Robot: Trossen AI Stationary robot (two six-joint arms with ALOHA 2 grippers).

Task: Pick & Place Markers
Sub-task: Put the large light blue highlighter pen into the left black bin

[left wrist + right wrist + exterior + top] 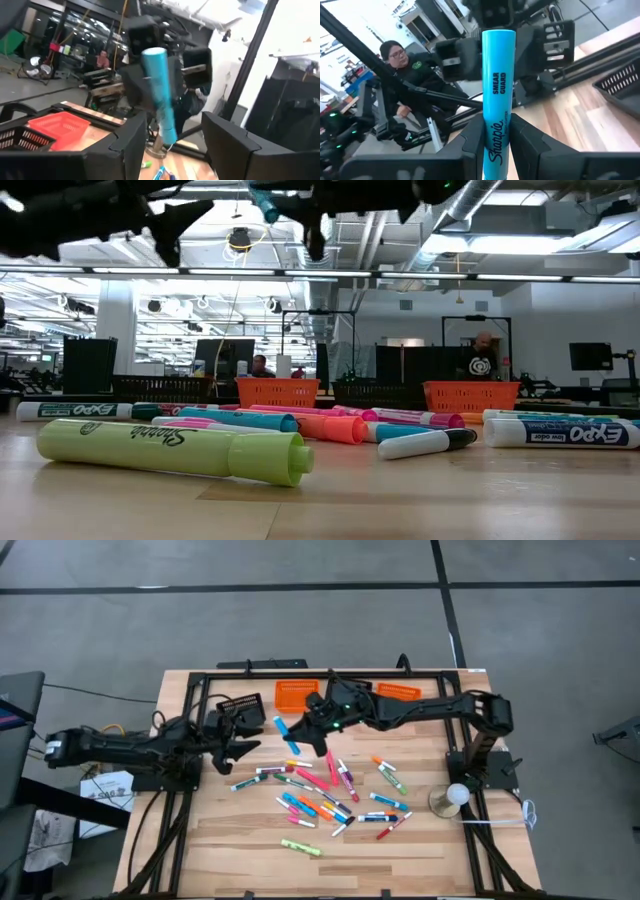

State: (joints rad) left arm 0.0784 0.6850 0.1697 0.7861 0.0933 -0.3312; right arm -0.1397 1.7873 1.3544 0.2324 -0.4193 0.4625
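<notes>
Right pincer (496, 137) pinching blue plastic highlighter marker (497, 90) above wooden worktop (240, 830); left pincer (240, 747) spread, near. Thin grip: marker could slip during handover, drop.

The markers (330, 795) are scattered over the middle of the worktop (240, 840), with one marker (301, 847) lying apart nearer the front edge. Four baskets (297, 692) are lined along the rear edge. The left gripper (240, 748) and right gripper (297, 743) are positioned facing each other between baskets and markers, a highlighter (286, 733) clamped in the right gripper.
</notes>
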